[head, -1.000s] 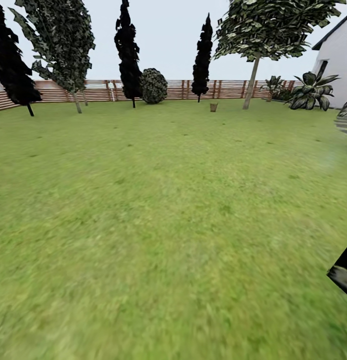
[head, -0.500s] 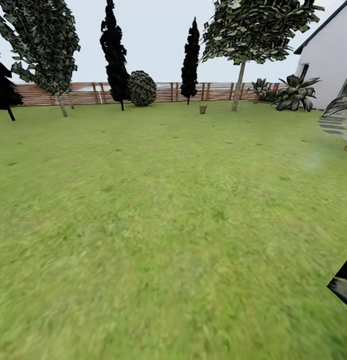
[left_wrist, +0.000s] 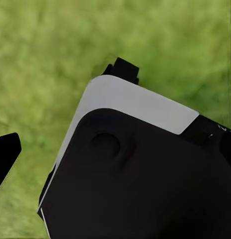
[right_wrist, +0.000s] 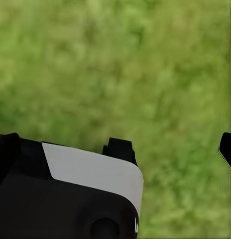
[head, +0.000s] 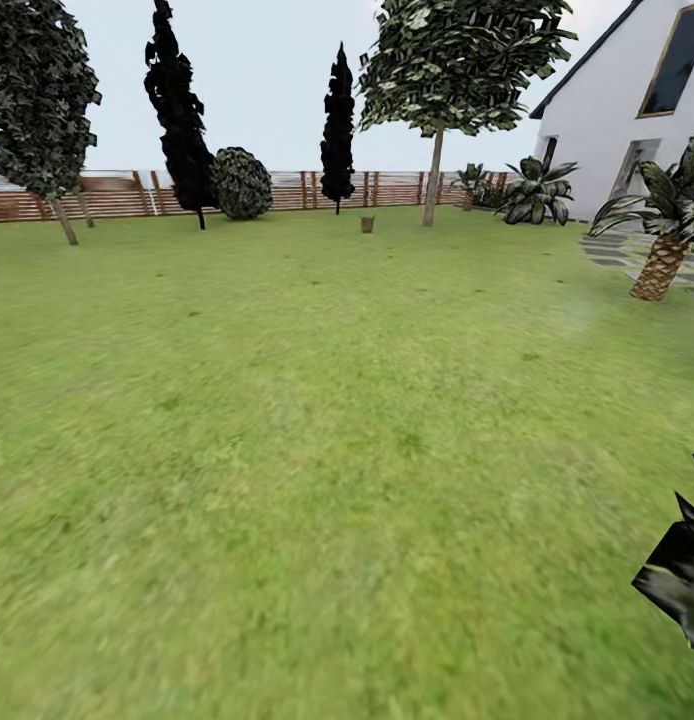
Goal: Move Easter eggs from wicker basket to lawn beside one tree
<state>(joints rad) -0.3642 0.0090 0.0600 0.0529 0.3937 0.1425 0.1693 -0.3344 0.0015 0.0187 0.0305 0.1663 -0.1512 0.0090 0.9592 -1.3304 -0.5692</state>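
Ahead of you the lawn point(head: 287, 420) stretches to a slatted fence point(head: 117, 197). On the left stands a leafy tree point(head: 37, 100), then a dark cypress point(head: 177, 110), a round bush point(head: 241, 183) and a second cypress point(head: 338, 130). The basket point(head: 367, 224) sits far off on the grass, just left of the tall tree point(head: 433, 180) by the fence; you cannot make out any eggs in it. To the right are a palm point(head: 662, 250) and the house point(head: 627, 110). Your wrist views show grass and dark casing; I cannot tell whether either hand is spread.

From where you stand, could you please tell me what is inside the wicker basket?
The wicker basket stands far off on the lawn, left of the tree. It is too small to see inside; any eggs are hidden.
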